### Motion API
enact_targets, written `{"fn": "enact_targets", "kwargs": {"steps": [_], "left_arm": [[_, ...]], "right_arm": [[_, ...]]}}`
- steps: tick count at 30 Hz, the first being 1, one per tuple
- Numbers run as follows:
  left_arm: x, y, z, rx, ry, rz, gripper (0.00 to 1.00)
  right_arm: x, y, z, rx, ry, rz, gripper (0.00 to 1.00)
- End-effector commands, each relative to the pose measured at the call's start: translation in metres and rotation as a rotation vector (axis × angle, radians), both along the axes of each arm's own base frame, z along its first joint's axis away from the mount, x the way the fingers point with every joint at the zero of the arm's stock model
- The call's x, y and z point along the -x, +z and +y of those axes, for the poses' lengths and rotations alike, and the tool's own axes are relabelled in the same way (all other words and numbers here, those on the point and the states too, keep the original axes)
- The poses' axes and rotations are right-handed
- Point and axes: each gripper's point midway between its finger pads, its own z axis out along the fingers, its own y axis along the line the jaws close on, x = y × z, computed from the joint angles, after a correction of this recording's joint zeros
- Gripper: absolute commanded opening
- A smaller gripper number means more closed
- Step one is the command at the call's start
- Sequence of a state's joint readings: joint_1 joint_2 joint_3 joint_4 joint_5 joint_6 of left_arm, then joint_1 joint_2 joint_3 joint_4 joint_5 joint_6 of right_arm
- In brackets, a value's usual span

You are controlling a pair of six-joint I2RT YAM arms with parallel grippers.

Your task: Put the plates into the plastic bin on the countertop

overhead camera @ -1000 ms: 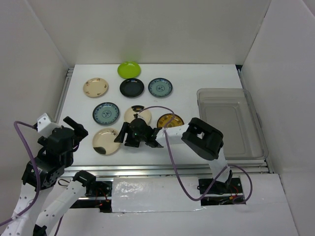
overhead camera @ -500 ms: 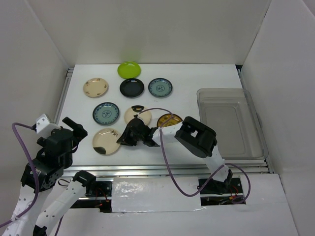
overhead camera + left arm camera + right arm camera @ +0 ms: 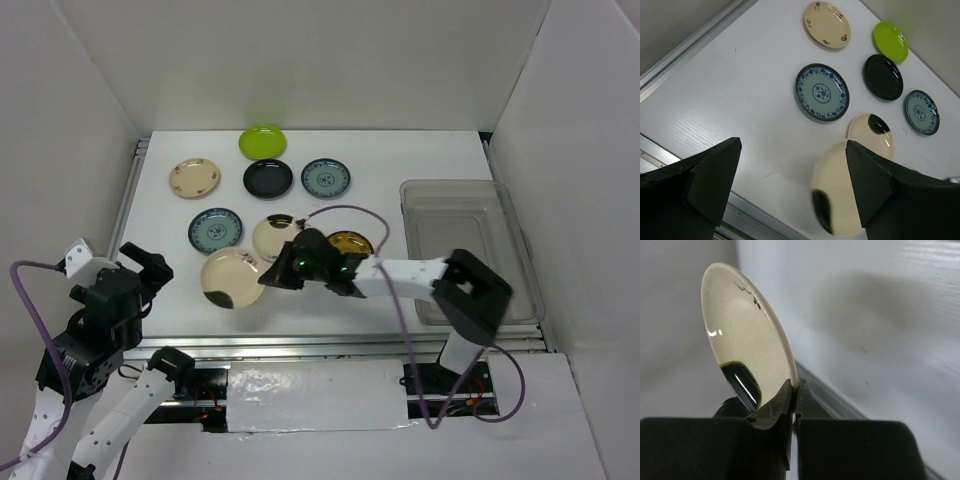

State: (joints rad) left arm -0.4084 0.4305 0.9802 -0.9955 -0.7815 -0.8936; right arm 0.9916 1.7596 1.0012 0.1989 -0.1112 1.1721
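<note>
Several plates lie on the white countertop (image 3: 400, 160): lime green (image 3: 261, 141), black (image 3: 268, 178), two blue-grey (image 3: 326, 177) (image 3: 215, 230), tan (image 3: 194, 178), cream with a dark patch (image 3: 275, 237) and amber (image 3: 350, 242). My right gripper (image 3: 268, 275) (image 3: 796, 387) is shut on the rim of another cream plate with a dark patch (image 3: 232, 277) (image 3: 747, 335) (image 3: 837, 192), held tilted above the near part of the counter. The clear plastic bin (image 3: 470, 250) stands at the right with nothing in it. My left gripper (image 3: 140, 270) (image 3: 792, 145) hangs open at the near left, holding nothing.
White walls enclose the counter on three sides. Metal rails (image 3: 130, 190) run along its left and near edges. A purple cable (image 3: 345, 212) loops over the right arm above the amber plate.
The right gripper has closed on the cream plate's rim and lifted it, tilted, off the counter. The right arm's elbow swung right toward the bin. The left arm barely moved.
</note>
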Motion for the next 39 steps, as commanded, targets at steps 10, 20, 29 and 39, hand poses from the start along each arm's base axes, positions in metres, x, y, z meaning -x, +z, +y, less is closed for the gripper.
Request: {"fn": "enact_targets", "kwargs": {"steps": [10, 20, 29, 39], "left_arm": [[-0.008, 0.01, -0.007, -0.011, -0.037, -0.02, 0.99], [-0.024, 0.001, -0.023, -0.042, -0.115, 0.036, 0.99], [-0.03, -0.002, -0.031, -0.055, -0.157, 0.059, 0.99], [-0.034, -0.006, -0.037, -0.064, -0.188, 0.08, 0.99]], "right_arm": [[-0.087, 0.081, -0.383, 0.183, -0.83, -0.228, 0.0], [-0.094, 0.036, -0.53, 0.108, -1.164, -0.054, 0.0], [-0.118, 0.0, -0.549, 0.13, -1.209, 0.061, 0.24], [-0.111, 0.087, -0.451, 0.242, -0.951, -0.219, 1.0]]}}
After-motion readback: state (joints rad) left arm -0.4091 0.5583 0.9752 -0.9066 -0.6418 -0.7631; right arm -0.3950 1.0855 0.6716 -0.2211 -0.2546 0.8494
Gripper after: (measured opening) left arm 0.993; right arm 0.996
